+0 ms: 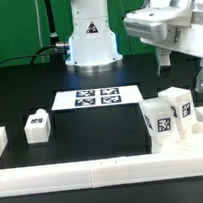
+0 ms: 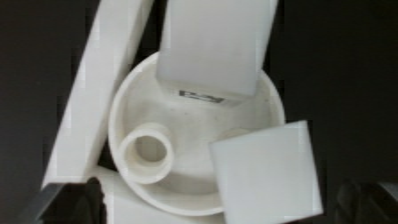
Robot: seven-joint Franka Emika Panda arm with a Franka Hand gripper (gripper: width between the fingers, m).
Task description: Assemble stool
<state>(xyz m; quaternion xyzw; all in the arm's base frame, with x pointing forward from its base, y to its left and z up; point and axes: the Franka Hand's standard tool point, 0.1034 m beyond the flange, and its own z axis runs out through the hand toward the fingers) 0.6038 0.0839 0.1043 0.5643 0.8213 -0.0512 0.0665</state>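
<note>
Overhead, the robot arm's two-finger hand (image 1: 182, 70) hangs with its jaws spread fully and nothing between them, above the heap of parts at the exterior view's right. Beneath it, the wrist view shows the stool's thick round white plastic seat (image 2: 139, 115), hollow side up with a round socket (image 2: 150, 150) exposed, and two white block legs standing up from the seat. In the exterior view, what appear to be two tagged white rectangular block legs (image 1: 163, 119) stand together in that heap, close to the long white border bar (image 1: 96, 172) along the front of the black table (image 1: 27, 81). A third small white block leg (image 1: 37, 127) sits well apart at the exterior view's left, in front and to the left of the flat white marker board (image 1: 97, 95). Two legs appear fitted to the seat. On this showing, assembly is well under way, with one leg yet to be picked up and joined.
</note>
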